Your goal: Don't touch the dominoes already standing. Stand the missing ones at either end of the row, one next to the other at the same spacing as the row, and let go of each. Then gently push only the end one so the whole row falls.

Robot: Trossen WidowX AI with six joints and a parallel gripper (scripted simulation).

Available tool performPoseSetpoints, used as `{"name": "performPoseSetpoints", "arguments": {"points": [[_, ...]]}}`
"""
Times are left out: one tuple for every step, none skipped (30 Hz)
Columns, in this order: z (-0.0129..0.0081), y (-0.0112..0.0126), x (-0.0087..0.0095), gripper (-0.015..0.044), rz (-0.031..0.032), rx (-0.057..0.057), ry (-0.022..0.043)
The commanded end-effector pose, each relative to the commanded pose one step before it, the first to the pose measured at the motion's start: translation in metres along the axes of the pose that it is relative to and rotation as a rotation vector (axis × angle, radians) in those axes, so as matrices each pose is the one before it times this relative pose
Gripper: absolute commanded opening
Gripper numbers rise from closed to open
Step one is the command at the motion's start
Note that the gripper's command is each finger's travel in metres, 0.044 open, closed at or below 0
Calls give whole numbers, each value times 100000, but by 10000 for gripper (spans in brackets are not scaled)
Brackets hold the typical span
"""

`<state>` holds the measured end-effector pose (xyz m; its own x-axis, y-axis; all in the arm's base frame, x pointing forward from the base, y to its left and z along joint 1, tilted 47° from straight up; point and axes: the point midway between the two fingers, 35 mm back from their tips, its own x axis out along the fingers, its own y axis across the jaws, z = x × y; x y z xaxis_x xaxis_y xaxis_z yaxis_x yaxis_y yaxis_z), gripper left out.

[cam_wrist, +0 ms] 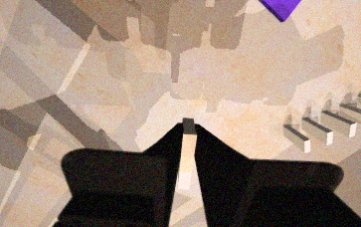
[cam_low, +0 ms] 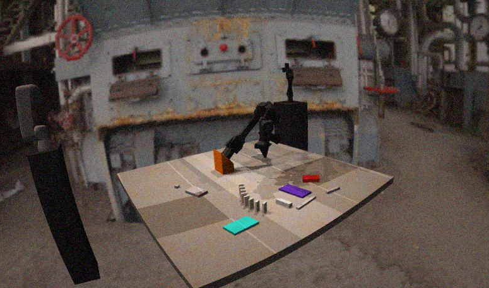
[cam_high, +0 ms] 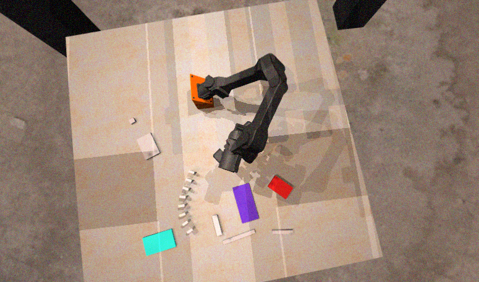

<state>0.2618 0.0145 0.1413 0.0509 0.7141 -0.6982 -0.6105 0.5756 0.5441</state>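
Observation:
A curved row of several pale dominoes (cam_high: 185, 201) (cam_low: 251, 200) (cam_wrist: 329, 128) stands upright on the table (cam_high: 107, 87) (cam_low: 203, 250). My gripper (cam_high: 228, 164) (cam_low: 264, 153) (cam_wrist: 187, 128) is shut on a thin pale domino (cam_wrist: 187, 151) and holds it above the table, up and to the right of the row's near-arm end. In the wrist view the row lies off to the right. Three more pale dominoes lie flat beyond the row: one (cam_high: 217, 224) (cam_low: 283, 203) close to its far end, one (cam_high: 238, 236) (cam_low: 305, 202) long-side on, and one (cam_high: 282, 230) (cam_low: 332, 189) further right.
A purple slab (cam_high: 245, 202) (cam_low: 294, 190) (cam_wrist: 279, 6) and a red block (cam_high: 280, 186) (cam_low: 310, 178) lie right of the row. A teal slab (cam_high: 159, 242) (cam_low: 240, 225) lies past its far end. A white tile (cam_high: 148, 145) (cam_low: 196, 191), a small cube (cam_high: 131, 120) and the orange arm base (cam_high: 200, 91) (cam_low: 222, 162) are elsewhere.

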Motion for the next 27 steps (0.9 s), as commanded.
{"name": "performPoseSetpoints", "arguments": {"points": [[-874, 6982, 298, 25, 1417, 35116, -312], [-499, 702, 77, 25, 131, 4422, -1], [-549, 656, 85, 25, 145, 4434, 6], [-595, 607, 93, 25, 157, 4448, 15], [-622, 542, 99, 25, 166, 4363, 25], [-469, 351, 76, 25, 126, 3125, 24], [-290, 195, 47, 25, 78, 1874, 18], [-98, 62, 16, 25, 26, 625, 6], [0, 0, 0, 25, 0, 0, 0], [0, 0, 0, 25, 0, 0, 0], [0, 0, 0, 25, 0, 0, 0], [0, 0, 0, 25, 0, 0, 0], [0, 0, 0, 25, 0, 0, 0], [0, 0, 0, 25, 0, 0, 0], [0, 0, 0, 25, 0, 0, 0], [0, 0, 0, 25, 0, 0, 0], [0, 0, 0, 25, 0, 0, 0], [0, 0, 0, 25, 0, 0, 0], [-36, -24, 41, 25, -314, -52, 179], [-108, -72, 122, 25, -943, -158, 528], [-176, -120, 201, 25, -1577, -268, 846], [-205, -143, 237, 25, -1904, -330, 962], [-197, -142, 234, 25, -1913, -338, 901], [-189, -140, 230, 25, -1920, -345, 840], [-181, -139, 226, 25, -1926, -351, 779], [-173, -137, 223, 25, -1931, -357, 718], [-165, -135, 219, 25, -1934, -362, 656]]}}
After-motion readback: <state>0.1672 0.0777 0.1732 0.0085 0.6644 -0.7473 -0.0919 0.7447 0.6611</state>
